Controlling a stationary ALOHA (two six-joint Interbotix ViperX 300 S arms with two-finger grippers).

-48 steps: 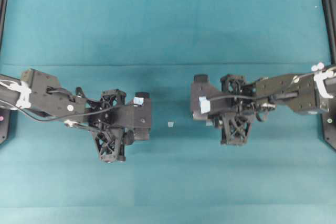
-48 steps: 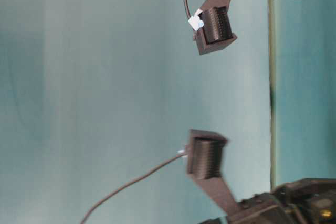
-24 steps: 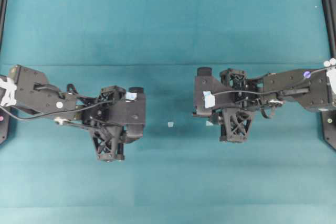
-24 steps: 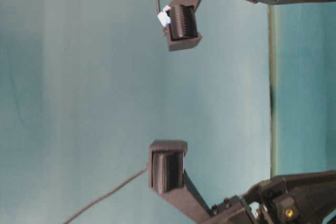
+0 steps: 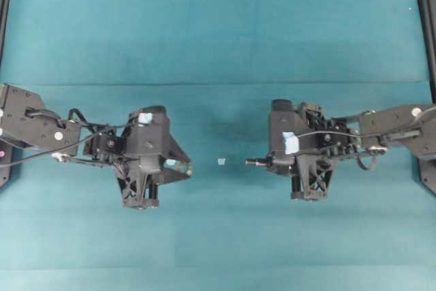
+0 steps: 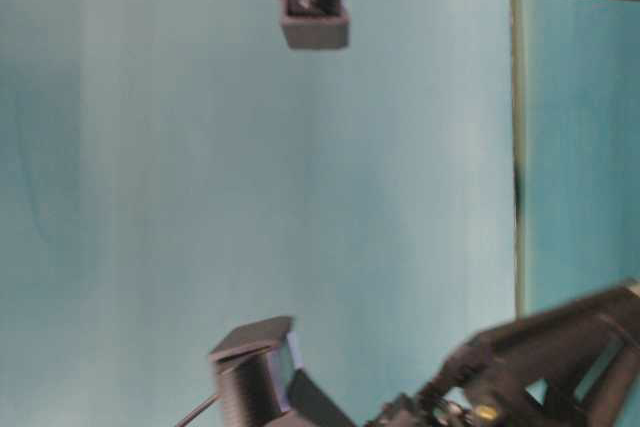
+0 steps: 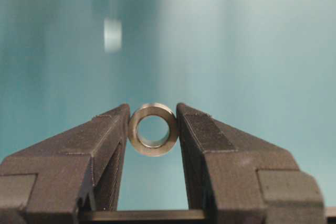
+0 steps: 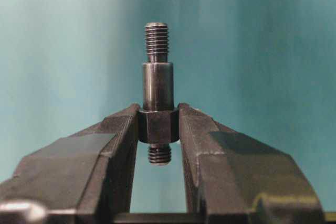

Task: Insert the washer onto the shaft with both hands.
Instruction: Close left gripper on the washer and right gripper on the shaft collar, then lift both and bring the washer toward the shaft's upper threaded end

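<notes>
left wrist view first: the washer (image 7: 153,129) sits pinched between the tips of the left gripper (image 7: 153,129), jaws part open only as wide as the ring, one pad on each side of its rim, hole facing along the finger direction and fully clear, probably so the bore is free for something to pass through. right wrist view: the shaft (image 8: 157,92) is clamped by its wider hex-looking collar between the right gripper (image 8: 158,125) fingertips, jaws nearly closed on it, threaded narrow tip sticking out past the tips, short stub poking back into the gap behind the pads; held low so most of the length is exposed for the washer to slide on, i judge. overhead view: both arms hang over the teal table (image 5: 218,39), left gripper (image 5: 182,167) left of middle, right gripper (image 5: 262,162) right of middle, tips facing each other level, well apart. shaft (image 5: 255,162) shows as a dark pin pointing at the left gripper; washer barely visible at the left tips, too small to point at. a tape scrap (image 5: 221,161) lies on the table between them, near the centre, away from all edges. table-level view is blurred, only gripper bodies, no parts readable. step looks like pre-alignment before bringing the two parts together; the axes look roughly in line, can't tell exactly.
</notes>
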